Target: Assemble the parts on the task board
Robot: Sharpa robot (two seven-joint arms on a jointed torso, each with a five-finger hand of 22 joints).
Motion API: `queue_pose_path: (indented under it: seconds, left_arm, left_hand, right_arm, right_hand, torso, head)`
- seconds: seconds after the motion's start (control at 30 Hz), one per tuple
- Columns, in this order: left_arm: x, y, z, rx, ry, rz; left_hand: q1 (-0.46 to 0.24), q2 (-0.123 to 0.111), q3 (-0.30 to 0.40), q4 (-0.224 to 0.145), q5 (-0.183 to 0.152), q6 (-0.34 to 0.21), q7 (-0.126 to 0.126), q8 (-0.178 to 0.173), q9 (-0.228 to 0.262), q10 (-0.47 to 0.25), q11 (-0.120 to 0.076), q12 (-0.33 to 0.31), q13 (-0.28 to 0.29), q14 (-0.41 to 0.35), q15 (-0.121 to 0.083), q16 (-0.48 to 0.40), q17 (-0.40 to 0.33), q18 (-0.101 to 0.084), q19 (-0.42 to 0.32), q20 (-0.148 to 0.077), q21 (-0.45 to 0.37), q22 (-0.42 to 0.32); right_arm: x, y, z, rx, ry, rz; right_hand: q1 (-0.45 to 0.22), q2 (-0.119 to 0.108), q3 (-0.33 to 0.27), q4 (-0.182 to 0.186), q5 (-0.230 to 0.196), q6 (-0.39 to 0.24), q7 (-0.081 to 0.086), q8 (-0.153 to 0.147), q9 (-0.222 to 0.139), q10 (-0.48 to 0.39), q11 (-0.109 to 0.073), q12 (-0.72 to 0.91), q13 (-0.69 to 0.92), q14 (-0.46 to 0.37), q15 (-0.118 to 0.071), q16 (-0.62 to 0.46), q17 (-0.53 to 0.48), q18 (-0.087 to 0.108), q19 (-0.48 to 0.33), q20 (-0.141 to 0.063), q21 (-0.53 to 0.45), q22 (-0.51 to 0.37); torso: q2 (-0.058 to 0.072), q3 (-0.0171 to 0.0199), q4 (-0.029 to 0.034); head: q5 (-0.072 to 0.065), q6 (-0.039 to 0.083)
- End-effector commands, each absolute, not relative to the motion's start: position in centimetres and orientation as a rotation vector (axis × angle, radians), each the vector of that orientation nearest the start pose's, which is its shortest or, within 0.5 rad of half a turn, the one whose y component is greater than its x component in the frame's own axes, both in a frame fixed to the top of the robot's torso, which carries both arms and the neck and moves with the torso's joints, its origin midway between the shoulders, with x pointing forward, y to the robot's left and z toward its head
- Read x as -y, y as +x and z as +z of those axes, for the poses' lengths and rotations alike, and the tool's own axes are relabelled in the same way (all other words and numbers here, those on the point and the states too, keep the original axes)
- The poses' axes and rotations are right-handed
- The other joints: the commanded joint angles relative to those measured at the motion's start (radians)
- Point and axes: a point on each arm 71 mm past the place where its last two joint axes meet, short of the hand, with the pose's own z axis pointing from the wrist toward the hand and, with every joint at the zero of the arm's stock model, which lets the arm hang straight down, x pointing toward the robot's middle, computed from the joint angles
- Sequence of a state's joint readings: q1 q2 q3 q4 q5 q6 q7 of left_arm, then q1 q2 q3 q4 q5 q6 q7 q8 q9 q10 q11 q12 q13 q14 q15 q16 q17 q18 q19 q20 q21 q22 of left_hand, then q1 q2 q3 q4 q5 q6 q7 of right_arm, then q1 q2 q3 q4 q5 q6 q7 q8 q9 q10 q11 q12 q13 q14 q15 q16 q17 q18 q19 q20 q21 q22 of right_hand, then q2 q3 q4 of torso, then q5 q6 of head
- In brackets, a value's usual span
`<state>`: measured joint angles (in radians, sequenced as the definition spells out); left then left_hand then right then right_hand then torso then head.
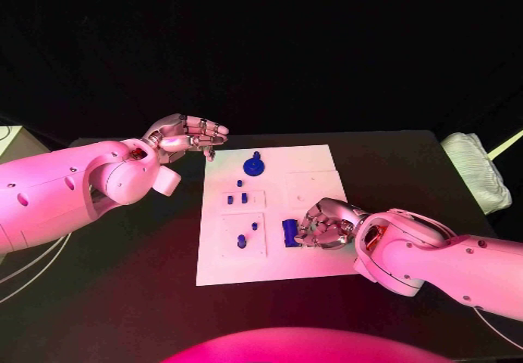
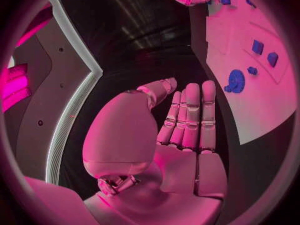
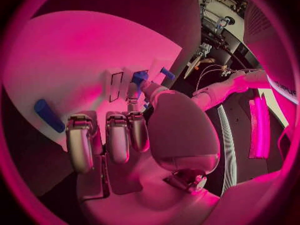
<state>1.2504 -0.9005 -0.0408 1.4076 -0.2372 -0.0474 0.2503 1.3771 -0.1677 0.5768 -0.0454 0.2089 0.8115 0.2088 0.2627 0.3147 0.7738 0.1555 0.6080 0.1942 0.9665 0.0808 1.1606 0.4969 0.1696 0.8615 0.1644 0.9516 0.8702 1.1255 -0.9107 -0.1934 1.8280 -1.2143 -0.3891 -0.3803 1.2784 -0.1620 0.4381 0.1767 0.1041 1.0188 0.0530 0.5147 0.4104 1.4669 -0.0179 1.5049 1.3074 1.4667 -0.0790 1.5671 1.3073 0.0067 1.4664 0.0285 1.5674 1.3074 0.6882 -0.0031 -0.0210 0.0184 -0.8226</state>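
Blue, the block part [image 1: 289, 231] lay at lower centre on the task board [image 1: 316, 162], beside the right hand [image 1: 325, 223] with fingers curled, grip unclear, risking a slip; the left hand [image 1: 187, 136] hovered empty, fingers apart.

Head view: high above, looking down on the task board [image 1: 267, 249] from a distance | Left wrist view: close behind the left hand [image 2: 181, 130], facing along its palm toward the task board [image 2: 262, 95] | Right wrist view: close behind the right hand [image 3: 125, 135], just over the task board [image 3: 81, 60] | All three share the task board.
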Motion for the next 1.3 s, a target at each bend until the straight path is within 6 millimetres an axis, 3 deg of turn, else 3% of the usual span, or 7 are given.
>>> queue_pose_path:
  seconds: [0.03,0.57,0.7,0.8,1.03,1.17,1.3]
  left_arm:
    - [-25.5,50.8,-16.6,-1.664,-0.859,-1.489]
    - [-25.5,50.8,-16.6,-1.665,-0.859,-1.490]
    - [-25.5,50.9,-16.7,-1.663,-0.860,-1.488]
    - [-25.6,50.9,-16.7,-1.663,-0.860,-1.487]
    - [-25.6,50.9,-16.7,-1.663,-0.861,-1.486]
    - [-25.6,50.8,-16.7,-1.664,-0.861,-1.487]
    - [-25.7,50.8,-16.7,-1.664,-0.861,-1.486]
  left_hand:
    - [-0.010,0.003,0.001,0.005,0.006,-0.004,0.006,0.007,-0.002,-0.008,-0.001,0.004,0.001,-0.008,-0.002,0.003,-0.002,0.015,-0.001,0.007,-0.004,-0.001]
    - [-0.009,0.004,0.003,0.004,0.007,-0.005,0.006,0.007,-0.002,-0.008,-0.001,0.005,0.001,-0.008,-0.002,0.004,-0.002,0.015,-0.001,0.007,-0.004,-0.002]
    - [-0.009,0.004,0.003,0.004,0.007,-0.005,0.006,0.007,-0.002,-0.008,-0.001,0.005,0.001,-0.008,-0.002,0.004,-0.002,0.015,-0.001,0.007,-0.004,-0.002]
    - [-0.009,0.004,0.003,0.004,0.007,-0.005,0.006,0.007,-0.002,-0.008,-0.001,0.005,0.001,-0.008,-0.002,0.004,-0.002,0.015,-0.001,0.007,-0.004,-0.002]
    - [-0.009,0.004,0.003,0.004,0.007,-0.005,0.006,0.007,-0.002,-0.008,-0.001,0.005,0.001,-0.008,-0.002,0.004,-0.002,0.015,-0.001,0.007,-0.004,-0.002]
    - [-0.009,0.004,0.003,0.005,0.007,-0.006,0.007,0.008,-0.002,-0.009,0.000,0.006,0.001,-0.009,-0.002,0.004,-0.002,0.015,0.000,0.007,-0.005,-0.002]
    - [-0.009,0.004,0.003,0.005,0.007,-0.006,0.007,0.008,-0.002,-0.009,0.000,0.006,0.001,-0.009,-0.002,0.004,-0.002,0.015,0.000,0.007,-0.005,-0.002]
  right_arm:
    - [16.9,38.4,-25.6,-2.011,0.149,0.645]
    - [16.9,38.6,-25.0,-1.900,0.175,0.666]
    - [17.4,38.7,-24.2,-1.799,0.222,0.748]
    - [18.0,38.6,-23.6,-1.745,0.250,0.798]
    - [20.9,39.0,-22.5,-1.728,0.278,0.756]
    - [23.1,39.2,-22.4,-1.729,0.252,0.651]
    - [25.3,39.1,-22.3,-1.728,0.197,0.524]
  right_hand:
    - [0.010,0.000,0.009,-0.005,-0.004,-0.001,-0.009,0.007,0.001,0.070,-0.009,0.005,0.226,0.104,-0.009,0.004,0.263,-0.007,0.104,-0.009,0.003,0.263]
    - [0.009,-0.006,0.018,-0.012,-0.005,0.000,-0.009,0.009,0.002,0.069,-0.009,0.002,0.224,0.104,-0.009,0.004,0.263,-0.007,0.104,-0.009,0.003,0.263]
    - [-0.003,-0.034,0.033,-0.026,0.029,-0.017,0.003,-0.003,-0.005,0.064,0.000,-0.006,0.220,0.104,-0.003,0.004,0.263,-0.006,0.103,-0.006,-0.002,0.262]
    - [-0.030,-0.053,0.032,-0.020,0.031,-0.058,0.028,-0.036,-0.021,0.056,0.020,-0.018,0.213,0.104,0.013,0.004,0.263,-0.003,0.101,0.004,-0.013,0.259]
    - [-0.050,-0.067,0.026,-0.019,0.020,-0.082,0.047,-0.064,-0.034,0.042,0.038,-0.040,0.202,0.103,0.028,0.002,0.260,0.001,0.095,0.017,-0.035,0.253]
    - [-0.058,-0.075,0.018,-0.017,0.012,-0.083,0.050,-0.070,-0.037,0.035,0.041,-0.052,0.195,0.103,0.032,0.001,0.258,0.002,0.094,0.021,-0.044,0.251]
    - [-0.069,-0.079,0.001,-0.009,0.001,-0.086,0.055,-0.077,-0.040,0.021,0.046,-0.072,0.184,0.103,0.037,0.002,0.261,0.003,0.093,0.028,-0.046,0.251]
  torso:
    - [-0.002,-0.0007,-0.0005]
    - [-0.001,-0.0008,0.0008]
    - [-0.001,-0.0014,-0.0003]
    - [-0.002,-0.0013,0.0000]
    - [-0.003,-0.0008,-0.0029]
    - [-0.005,-0.0023,-0.0040]
    - [-0.003,-0.0004,-0.0025]
  head:
    - [-0.001,-0.001]
    - [-0.006,0.007]
    - [-0.008,0.011]
    - [-0.008,0.012]
    - [-0.015,0.017]
    - [-0.016,0.024]
    - [-0.019,0.027]
